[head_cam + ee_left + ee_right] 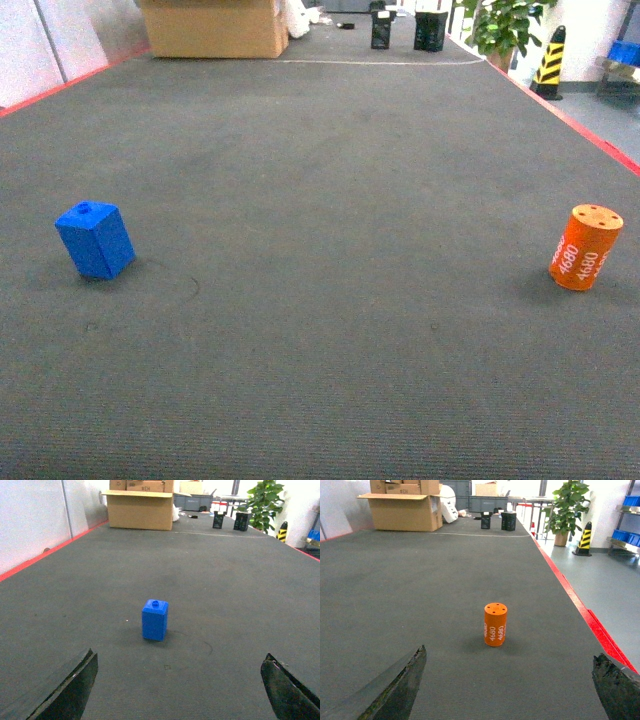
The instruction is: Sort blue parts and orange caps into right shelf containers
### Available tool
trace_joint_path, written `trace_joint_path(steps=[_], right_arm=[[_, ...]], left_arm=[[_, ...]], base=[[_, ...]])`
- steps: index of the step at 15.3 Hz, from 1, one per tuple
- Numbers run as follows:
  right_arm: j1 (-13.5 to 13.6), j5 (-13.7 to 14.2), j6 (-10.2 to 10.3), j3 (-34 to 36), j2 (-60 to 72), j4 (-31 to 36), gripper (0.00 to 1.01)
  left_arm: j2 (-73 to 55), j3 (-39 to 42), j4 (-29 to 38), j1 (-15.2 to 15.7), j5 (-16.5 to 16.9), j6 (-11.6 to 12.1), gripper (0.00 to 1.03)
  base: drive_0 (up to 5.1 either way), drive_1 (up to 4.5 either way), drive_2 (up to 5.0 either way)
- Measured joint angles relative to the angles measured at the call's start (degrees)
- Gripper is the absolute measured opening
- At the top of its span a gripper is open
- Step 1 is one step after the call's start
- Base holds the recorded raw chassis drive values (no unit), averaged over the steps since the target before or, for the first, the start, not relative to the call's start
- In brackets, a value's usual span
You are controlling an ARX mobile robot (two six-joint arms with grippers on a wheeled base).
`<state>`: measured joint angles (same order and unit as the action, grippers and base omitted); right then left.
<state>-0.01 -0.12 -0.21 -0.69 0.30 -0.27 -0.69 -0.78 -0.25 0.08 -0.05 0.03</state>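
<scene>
A blue part (94, 240) stands on the dark grey mat at the left, an orange cap (586, 247) marked "4680" at the right; both are upright and far apart. In the left wrist view the blue part (155, 619) sits ahead of my left gripper (180, 680), which is open and empty, its fingers (70, 690) wide apart. The right wrist view shows the orange cap (495, 624) ahead of my right gripper (512, 680), also open and empty. Neither gripper shows in the head view. The right shelf and its containers are not in view.
A red border (590, 135) marks the mat's right edge, with floor beyond it. At the far end stand a cardboard box (215, 27), two black items (430, 30) and a plant (505, 25). A yellow-black bollard (548, 60) and a distant rack with small blue bins (625, 535) lie off to the right.
</scene>
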Motion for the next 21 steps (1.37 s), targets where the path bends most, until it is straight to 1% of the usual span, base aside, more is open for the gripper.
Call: trace_joint_path(steps=[9, 10, 11, 12, 13, 14, 15, 16, 18, 19, 20, 21], right_arm=[[0.0, 0.0, 0.0, 0.0, 0.0, 0.0, 0.98], [1.77, 4.85, -1.07, -1.57, 1.79, -5.6, 0.98], [3.72, 10.78, -1.77, -3.58, 10.67, -6.19, 0.98], [1.99, 10.82, -2.01, -4.31, 17.07, -2.58, 0.98], [-1.55, 7.96, -1.97, -5.33, 25.33, 4.13, 0.98], [-3.89, 5.77, -2.03, -7.5, 34.47, 11.76, 0.98], [-5.38, 3.39, -2.36, -10.08, 42.8, 18.1, 0.98], [-6.01, 2.47, -2.71, -14.53, 54.01, 24.72, 0.98], [-6.47, 0.26, -3.17, -23.26, 69.79, 29.38, 0.98], [-6.82, -0.37, -2.99, -28.68, 76.89, 29.05, 0.98], [-6.82, -1.95, -2.51, -34.32, 83.06, 26.99, 0.98], [-6.73, -2.43, -2.12, -39.89, 88.67, 25.18, 0.98]], left_arm=[[0.0, 0.0, 0.0, 0.0, 0.0, 0.0, 0.98], [0.0, 0.0, 0.0, 0.0, 0.02, 0.0, 0.98], [0.0, 0.0, -0.02, 0.0, 0.02, 0.0, 0.98], [0.0, 0.0, 0.15, 0.0, -0.02, 0.0, 0.98], [0.0, 0.0, -0.04, 0.0, 0.02, 0.0, 0.98], [0.0, 0.0, 0.0, 0.0, 0.0, 0.0, 0.98], [0.0, 0.0, 0.0, 0.0, 0.0, 0.0, 0.98], [0.0, 0.0, 0.0, 0.0, 0.0, 0.0, 0.98], [0.0, 0.0, -0.02, 0.0, 0.0, 0.0, 0.98], [0.0, 0.0, 0.0, 0.0, 0.02, 0.0, 0.98], [0.0, 0.0, 0.0, 0.0, 0.02, 0.0, 0.98], [0.0, 0.0, 0.0, 0.0, 0.0, 0.0, 0.98]], base=[[0.0, 0.0, 0.0], [0.0, 0.0, 0.0], [0.0, 0.0, 0.0], [0.0, 0.0, 0.0], [0.0, 0.0, 0.0], [0.0, 0.0, 0.0], [0.0, 0.0, 0.0], [0.0, 0.0, 0.0], [0.0, 0.0, 0.0], [0.0, 0.0, 0.0], [0.0, 0.0, 0.0], [0.0, 0.0, 0.0]])
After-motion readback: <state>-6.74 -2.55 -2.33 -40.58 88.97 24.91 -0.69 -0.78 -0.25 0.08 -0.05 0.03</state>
